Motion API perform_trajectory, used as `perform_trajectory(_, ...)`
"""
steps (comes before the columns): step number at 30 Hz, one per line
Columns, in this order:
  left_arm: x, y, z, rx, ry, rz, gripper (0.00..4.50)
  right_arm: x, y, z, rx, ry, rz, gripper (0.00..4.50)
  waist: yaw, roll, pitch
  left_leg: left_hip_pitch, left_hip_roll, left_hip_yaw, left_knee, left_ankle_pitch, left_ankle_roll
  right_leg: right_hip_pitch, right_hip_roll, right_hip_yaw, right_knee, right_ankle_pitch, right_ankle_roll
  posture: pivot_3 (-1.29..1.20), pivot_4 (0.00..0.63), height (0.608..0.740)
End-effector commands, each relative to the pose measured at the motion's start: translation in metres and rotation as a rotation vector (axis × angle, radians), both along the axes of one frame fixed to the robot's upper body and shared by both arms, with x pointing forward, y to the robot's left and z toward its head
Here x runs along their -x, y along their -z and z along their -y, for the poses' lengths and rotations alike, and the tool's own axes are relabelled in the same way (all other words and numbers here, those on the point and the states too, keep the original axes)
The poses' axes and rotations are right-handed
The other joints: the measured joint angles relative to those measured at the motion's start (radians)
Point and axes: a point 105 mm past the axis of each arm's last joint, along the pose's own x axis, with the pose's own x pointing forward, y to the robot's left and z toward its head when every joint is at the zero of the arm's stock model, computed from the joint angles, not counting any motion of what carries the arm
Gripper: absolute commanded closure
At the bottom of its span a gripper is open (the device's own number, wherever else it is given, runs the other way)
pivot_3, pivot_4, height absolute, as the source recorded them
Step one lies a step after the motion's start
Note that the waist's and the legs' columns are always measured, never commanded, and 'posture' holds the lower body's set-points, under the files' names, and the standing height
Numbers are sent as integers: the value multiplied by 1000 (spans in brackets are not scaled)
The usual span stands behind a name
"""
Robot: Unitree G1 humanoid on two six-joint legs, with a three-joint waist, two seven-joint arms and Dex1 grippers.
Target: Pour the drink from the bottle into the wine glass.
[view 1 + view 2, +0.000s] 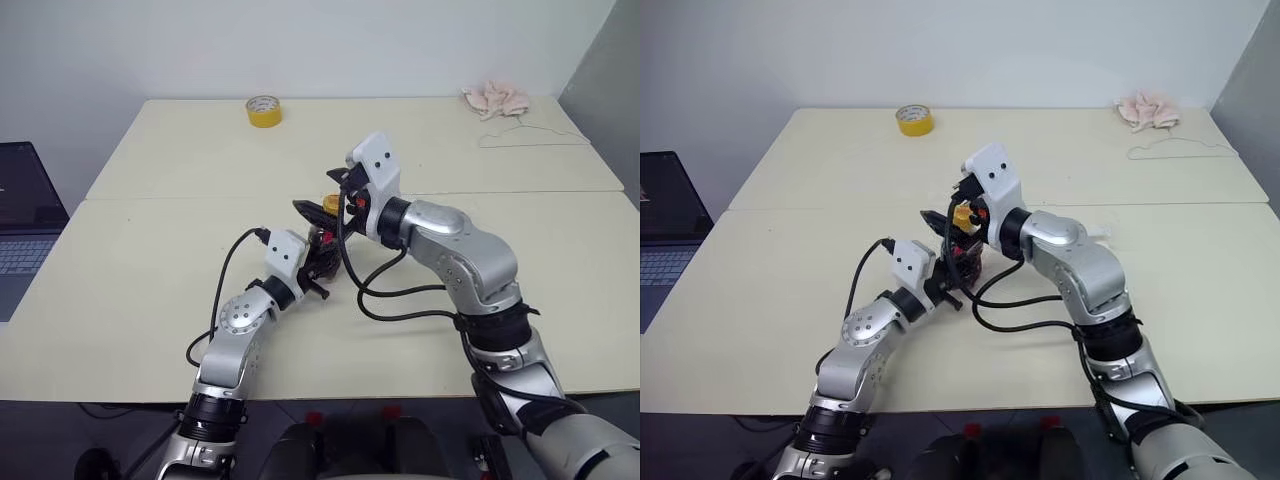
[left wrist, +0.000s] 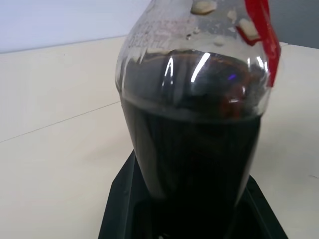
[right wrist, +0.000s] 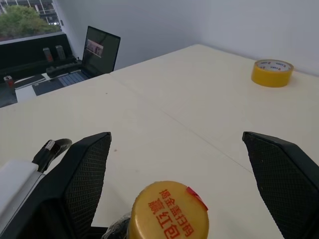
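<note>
The left gripper [image 1: 318, 272] squeezes the bottle [image 2: 192, 124] (full of dark drink [image 2: 194, 164]) upright on the table [image 1: 150, 300] — the right gripper [image 3: 187, 169] hangs wide open around its yellow cap [image 3: 169, 211], holding nothing.

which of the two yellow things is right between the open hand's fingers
The bottle's yellow cap, printed with red characters, sits between the right hand's spread fingers. The yellow tape roll lies apart, far back on the table.
</note>
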Motion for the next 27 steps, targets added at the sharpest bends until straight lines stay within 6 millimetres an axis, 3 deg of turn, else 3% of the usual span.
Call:
perform_trajectory(1, 3, -20, 2, 17, 8, 85, 3755, -2, -17, 4, -35, 24, 49, 0, 0, 0, 0, 0, 0, 0, 0, 0, 0, 0, 0, 0, 0, 0, 0, 0, 150, 740)
perform_trajectory(27, 1, -21, 2, 12, 9, 90, 3759, -6, -4, 43, -8, 116, 39, 0, 0, 0, 0, 0, 0, 0, 0, 0, 0, 0, 0, 0, 0, 0, 0, 0, 150, 740)
